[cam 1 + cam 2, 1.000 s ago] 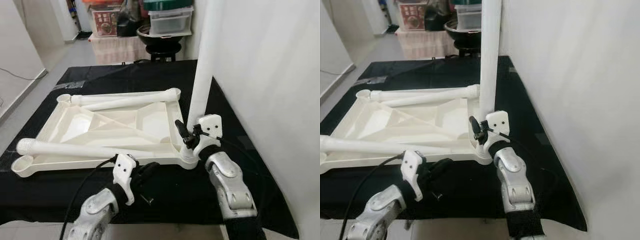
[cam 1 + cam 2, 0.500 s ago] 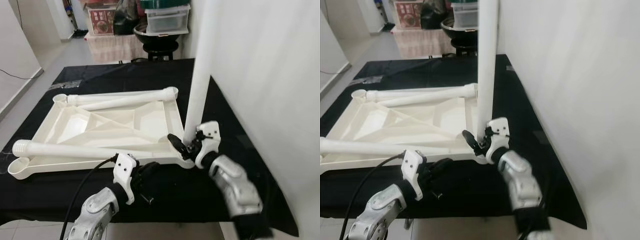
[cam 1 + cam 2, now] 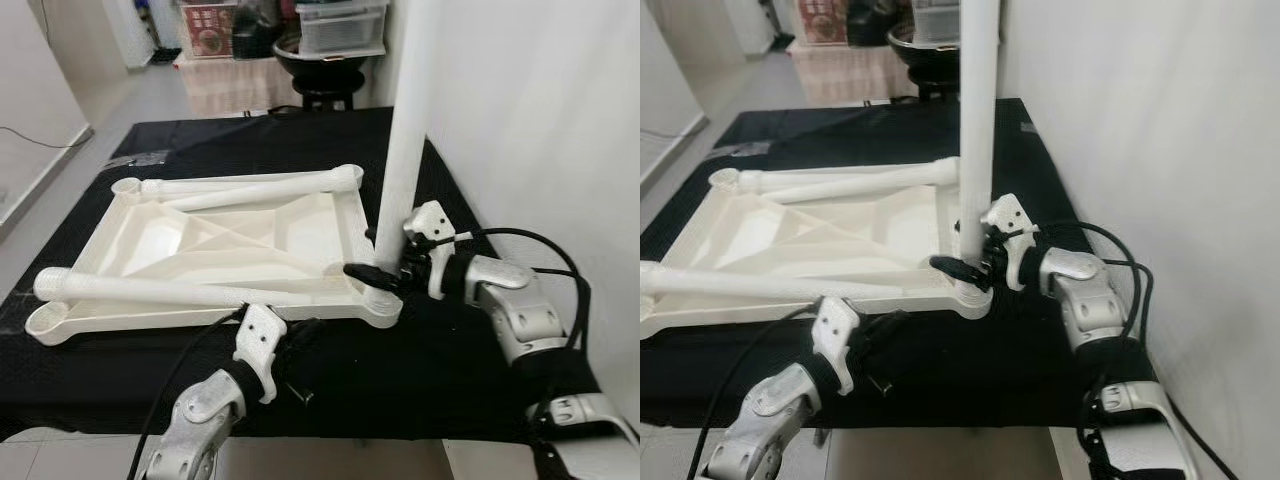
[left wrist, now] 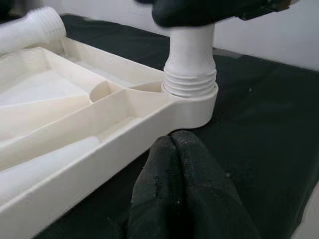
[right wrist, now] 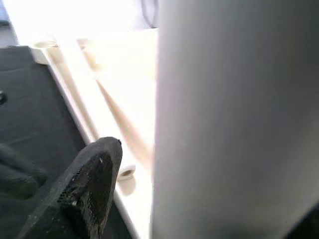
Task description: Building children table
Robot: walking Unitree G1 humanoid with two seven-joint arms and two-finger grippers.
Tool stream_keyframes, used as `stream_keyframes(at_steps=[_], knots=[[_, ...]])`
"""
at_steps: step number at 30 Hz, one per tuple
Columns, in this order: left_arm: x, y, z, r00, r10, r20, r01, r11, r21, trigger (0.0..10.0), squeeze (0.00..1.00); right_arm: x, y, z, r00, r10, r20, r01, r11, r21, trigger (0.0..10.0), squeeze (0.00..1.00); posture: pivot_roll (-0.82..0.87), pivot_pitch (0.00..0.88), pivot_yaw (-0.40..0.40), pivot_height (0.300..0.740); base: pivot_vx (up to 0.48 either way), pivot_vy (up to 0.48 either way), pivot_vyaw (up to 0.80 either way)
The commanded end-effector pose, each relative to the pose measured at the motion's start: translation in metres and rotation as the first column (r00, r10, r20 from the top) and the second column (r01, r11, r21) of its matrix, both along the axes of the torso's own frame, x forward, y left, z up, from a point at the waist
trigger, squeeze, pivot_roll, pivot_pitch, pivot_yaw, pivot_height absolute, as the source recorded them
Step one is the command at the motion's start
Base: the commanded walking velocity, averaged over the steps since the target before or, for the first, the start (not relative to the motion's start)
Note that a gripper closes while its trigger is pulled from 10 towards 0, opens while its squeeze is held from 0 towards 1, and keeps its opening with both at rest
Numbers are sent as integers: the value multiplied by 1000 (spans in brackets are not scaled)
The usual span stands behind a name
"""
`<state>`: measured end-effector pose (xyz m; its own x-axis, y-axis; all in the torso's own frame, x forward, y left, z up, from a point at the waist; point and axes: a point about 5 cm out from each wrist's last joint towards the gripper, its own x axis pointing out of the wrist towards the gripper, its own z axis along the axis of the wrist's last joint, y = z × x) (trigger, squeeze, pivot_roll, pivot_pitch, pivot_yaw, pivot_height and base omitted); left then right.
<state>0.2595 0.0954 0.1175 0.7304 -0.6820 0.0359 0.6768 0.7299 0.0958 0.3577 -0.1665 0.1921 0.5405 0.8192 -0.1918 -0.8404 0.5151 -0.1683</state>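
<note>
On the desk, covered with a black cloth, the white children's table top lies upside down, its ribbed underside facing up. Two loose legs rest across it: the near loose leg along the front edge and the far loose leg along the back edge, with a third slimmer piece just beside the far one. The left gripper rests on the cloth just in front of the top's near edge, its fingers pressed together and holding nothing, close to the corner socket. At that near right corner, the upright leg stands in the socket, its thread partly showing above the rim. The right gripper reaches in from the right, its fingers open around the base of the upright leg just above the socket.
</note>
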Motion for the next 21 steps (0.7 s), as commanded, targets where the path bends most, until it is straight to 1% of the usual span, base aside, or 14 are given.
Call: stream_keyframes(at_steps=[1, 2, 3, 4, 7, 11, 13, 15, 17, 20, 21], knots=[[-3, 0, 0, 999, -2, 34, 1, 999, 41, 10000, 0, 4, 2, -5, 999, 15, -28, -15, 1000, -19, 10000, 0, -57, 48, -1, 740, 0, 0, 0], [-3, 0, 0, 999, -2, 34, 1, 999, 41, 10000, 0, 4, 2, -5, 999, 15, -28, -15, 1000, -19, 10000, 0, -57, 48, -1, 740, 0, 0, 0], [-3, 0, 0, 999, -3, 37, 1, 999, 45, 10000, 0, 6, 1, -6, 999, 18, -44, -19, 1000, -13, 2196, 0, -49, 46, -2, 740, 0, 0, 0], [-3, -1, 0, 999, -4, 37, 2, 999, 47, 10000, 0, 7, 0, -7, 998, 30, -58, -30, 1000, -7, 0, 0, -49, 47, -2, 740, 0, 0, 0], [-3, -1, 0, 999, -5, 38, 3, 999, 49, 10000, 0, 6, -2, -7, 996, 52, -71, -53, 999, -1, 0, 0, -50, 47, -1, 740, 0, 0, 0], [-4, -2, -1, 999, -8, 41, 5, 999, 53, 10000, 0, 6, -7, -6, 992, 89, -86, -88, 996, 11, 0, 0, -54, 48, 1, 740, 0, 0, 0], [-3, -2, -1, 999, -10, 40, 8, 999, 53, 10000, 0, 4, -14, -7, 993, 76, -87, -74, 997, 23, 0, 0, -60, 50, 5, 740, 0, 0, 0], [-4, -2, -1, 999, -9, 42, 7, 999, 54, 10000, 0, 4, -17, -8, 993, 74, -89, -72, 997, 25, 0, 0, -60, 50, 5, 740, 0, 0, 0], [-4, -2, -1, 999, -9, 44, 6, 999, 51, 10000, 0, -2, -25, -14, 996, 37, -85, -33, 998, 47, 0, 0, -69, 60, 7, 740, 0, 0, 0], [-4, -2, -1, 999, -8, 45, 6, 999, 50, 10000, 0, -5, -28, -17, 996, 16, -84, -10, 998, 65, 0, 0, -69, 60, 7, 740, 0, 0, 0], [-4, -1, -1, 999, -7, 44, 5, 999, 46, 10000, 0, -5, -21, -30, 985, -148, -93, 155, 985, 77, 0, 0, -75, 72, 1, 740, 0, 0, 0]])
